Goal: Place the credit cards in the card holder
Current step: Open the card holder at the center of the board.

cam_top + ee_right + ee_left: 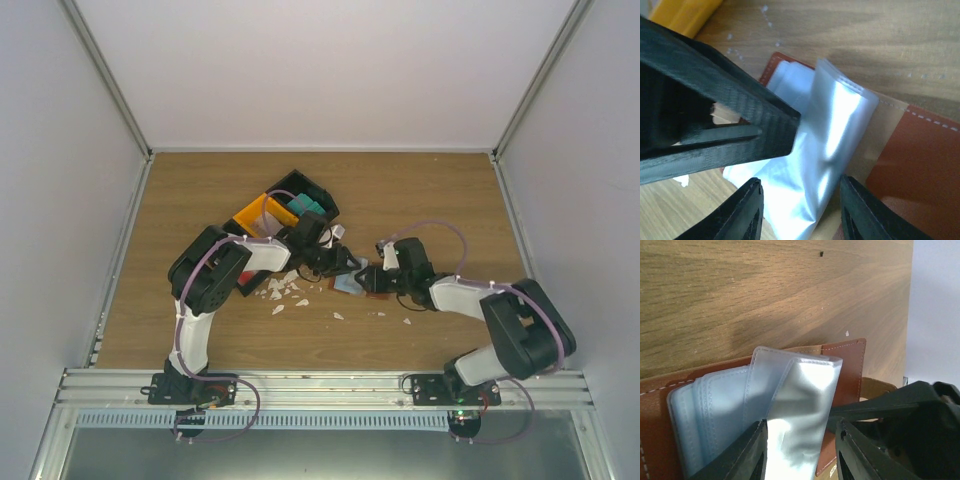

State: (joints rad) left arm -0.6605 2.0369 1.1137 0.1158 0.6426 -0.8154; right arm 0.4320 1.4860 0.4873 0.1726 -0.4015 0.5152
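Reddish-brown card holder (847, 365) open — left gripper (801, 429) is part open around its clear sleeve (800, 400).

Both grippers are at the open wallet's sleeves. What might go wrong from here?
The left gripper crowds the right gripper over one clear sleeve, so they may collide. The sleeve bows between the fingers and may crease, or a pull may drag the card holder.

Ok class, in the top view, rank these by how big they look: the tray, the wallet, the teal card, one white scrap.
1. tray
2. wallet
3. teal card
4. scrap
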